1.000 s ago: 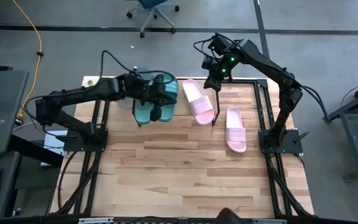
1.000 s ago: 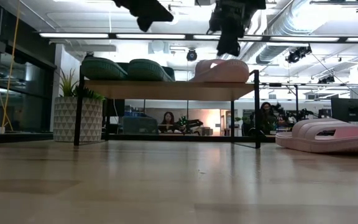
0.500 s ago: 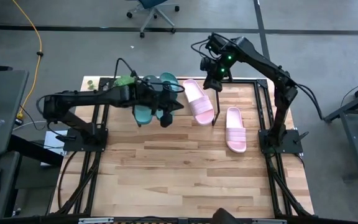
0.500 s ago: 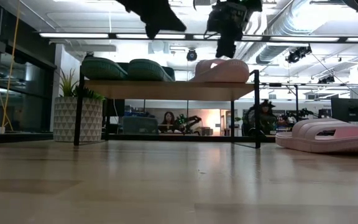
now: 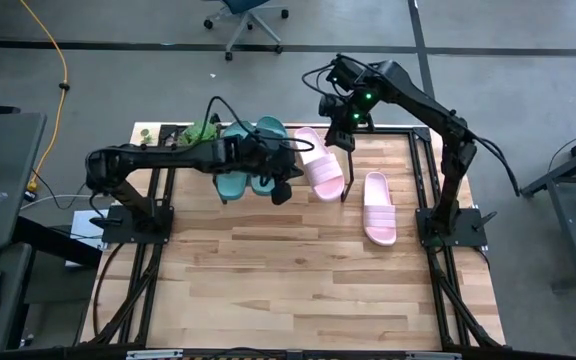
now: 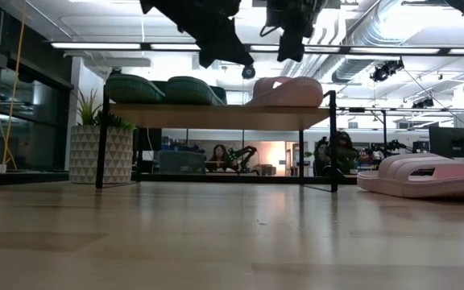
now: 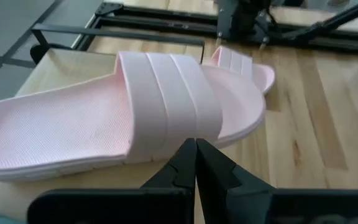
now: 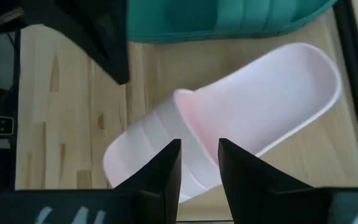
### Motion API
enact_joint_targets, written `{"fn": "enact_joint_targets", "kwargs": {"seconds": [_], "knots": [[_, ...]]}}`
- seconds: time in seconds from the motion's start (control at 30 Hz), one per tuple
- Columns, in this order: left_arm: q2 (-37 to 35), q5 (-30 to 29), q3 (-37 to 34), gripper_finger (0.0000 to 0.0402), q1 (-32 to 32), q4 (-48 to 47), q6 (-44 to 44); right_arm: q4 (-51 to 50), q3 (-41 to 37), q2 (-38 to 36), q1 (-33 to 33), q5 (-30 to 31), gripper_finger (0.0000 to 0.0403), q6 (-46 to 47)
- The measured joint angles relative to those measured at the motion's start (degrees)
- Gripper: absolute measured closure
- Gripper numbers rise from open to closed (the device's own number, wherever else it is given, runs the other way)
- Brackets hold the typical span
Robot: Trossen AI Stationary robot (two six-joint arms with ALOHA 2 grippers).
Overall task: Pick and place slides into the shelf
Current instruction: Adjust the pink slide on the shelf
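The shelf [image 6: 216,115] stands at the table's far side. On its plank rest two dark teal slides [image 6: 135,89] [image 6: 190,90] and one pale pink slide [image 6: 288,91] [image 5: 320,163], soles down. The second pink slide [image 5: 379,208] [image 6: 425,176] lies on the tabletop, right of the shelf. My left gripper [image 5: 283,190] [image 7: 196,149] is shut and hovers above the shelf, between the teal pair and the pink slide [image 7: 135,118]. My right gripper [image 5: 343,125] [image 8: 199,152] is open, above the far end of the same pink slide [image 8: 229,118].
A potted plant [image 6: 103,145] [image 5: 200,131] stands by the shelf's left end. Black frame rails [image 5: 423,170] run along the table's sides. Bare wood [image 5: 288,270] spreads over the near half. People sit in the room behind [image 6: 217,153].
My left gripper has moved from over the teal slides toward the table's right and down, ending beside the pink slide on the shelf. My right gripper has risen a little above that slide. The slides have stayed where they were.
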Motion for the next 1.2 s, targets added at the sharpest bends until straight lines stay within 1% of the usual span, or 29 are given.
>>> {"fn": "enact_joint_targets", "kwargs": {"seconds": [0.1, 0.23, 0.37, 0.43, 0.77, 0.97, 1.2], "knots": [[2.0, -1.2, 3.0, 0.0401, 0.0, -3.4, 1.4, -0.3, 0.0, 0.0, 1.0, 0.0, 0.0306, 0.7], [5.7, -1.7, 8.4, 0.0402, 0.0, -10.5, 3.8, -0.3, 0.0, 0.0, 2.1, 0.7, 0.0306, 0.8], [9.3, -2.8, 13.8, 0.0402, 0.0, -17.3, 5.4, -1.2, 0.0, 0.0, 2.4, 3.5, 0.0306, 0.8], [10.2, -4.0, 15.6, 0.0401, 0.0, -18.7, 6.2, -2.0, 0.0, 0.0, 2.2, 4.4, 0.0306, 0.7], [11.2, -7.4, 16.0, 0.0401, 0.0, -18.6, 7.1, -2.3, 0.0, -0.2, -1.4, 5.4, 0.0306, 2.0], [13.3, -7.5, 16.0, 0.0402, 0.0, -19.1, 6.3, -1.8, 0.0, -1.4, -3.1, 6.0, 0.0306, 2.1], [13.8, -12.0, 16.0, 0.0402, 0.0, -17.4, 6.2, -0.9, 0.0, -3.4, -3.1, 6.0, 0.0306, 2.4]]}}
